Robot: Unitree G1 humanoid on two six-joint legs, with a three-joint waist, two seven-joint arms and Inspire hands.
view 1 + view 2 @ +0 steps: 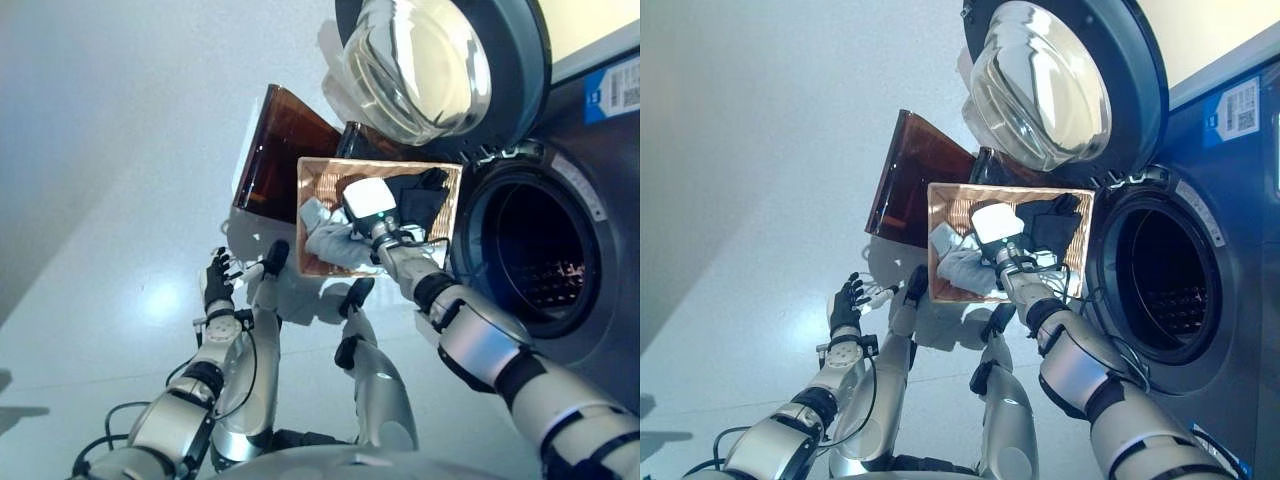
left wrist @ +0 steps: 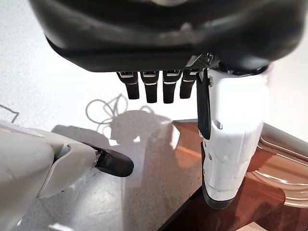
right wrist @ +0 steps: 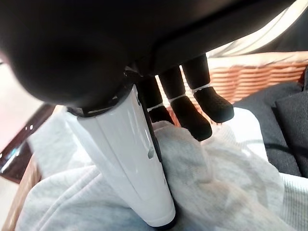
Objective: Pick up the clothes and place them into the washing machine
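A wicker basket (image 1: pixel 305 215) stands on a brown glossy stand (image 1: pixel 275 150) beside the washing machine's open drum (image 1: pixel 540 260). A light grey garment (image 3: pixel 231 183) lies in it, next to a dark garment (image 1: pixel 420 195). My right hand (image 3: pixel 192 110) is down inside the basket, over the light garment (image 1: pixel 960 270). Its white-covered thumb (image 3: pixel 134 163) presses into the cloth, and its half-bent fingers have closed on the cloth. My left hand (image 1: pixel 216 285) hangs over the floor left of the basket, fingers straight and holding nothing.
The round glass door (image 1: pixel 430 60) of the washing machine is swung wide open above the basket. The drum mouth lies just to the right of the basket. Pale floor (image 1: pixel 120 200) spreads to the left.
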